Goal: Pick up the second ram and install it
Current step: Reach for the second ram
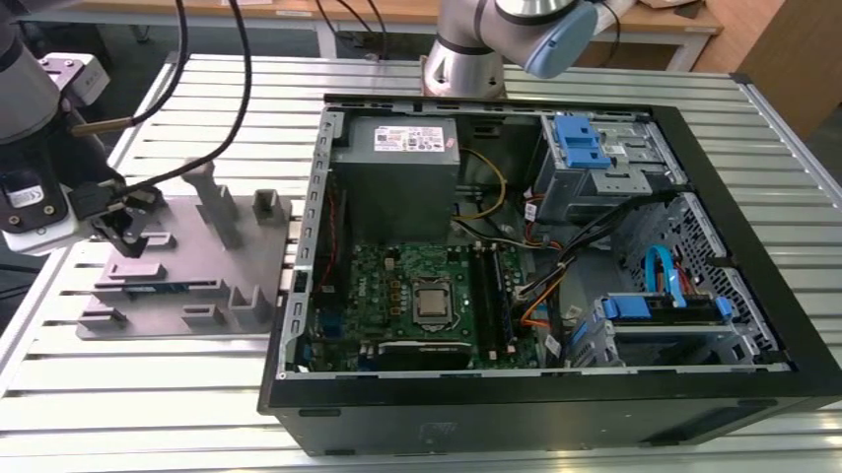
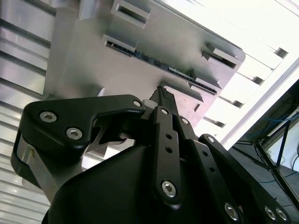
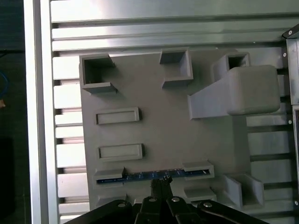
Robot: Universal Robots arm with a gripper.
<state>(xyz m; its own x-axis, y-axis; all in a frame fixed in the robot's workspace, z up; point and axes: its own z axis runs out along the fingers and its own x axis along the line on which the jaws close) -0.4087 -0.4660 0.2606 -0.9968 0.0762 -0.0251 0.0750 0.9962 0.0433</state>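
Note:
The second ram (image 3: pixel 140 176) stands on edge in a slot of the grey holder tray (image 3: pixel 163 121), showing as a thin dark blue strip between two low blocks. In the exterior view the ram (image 1: pixel 169 288) lies near the tray's (image 1: pixel 197 266) front, on that view's left. My gripper (image 1: pixel 128 241) hangs just above the tray, over the ram. Its fingertips (image 3: pixel 160 183) are pressed together with nothing between them, close beside the strip's middle. In the second wrist view the gripper (image 2: pixel 164 94) is a short way from the ram (image 2: pixel 149 59).
An open computer case (image 1: pixel 303 246) lies right of the tray, with the motherboard (image 1: pixel 394 281) and its memory slots (image 1: pixel 494 296) facing up. Cables and blue drive brackets (image 1: pixel 579 143) fill its far side. Tall tray blocks (image 1: pixel 217 202) rise beside my gripper. The slatted table (image 1: pixel 132 394) surrounds everything.

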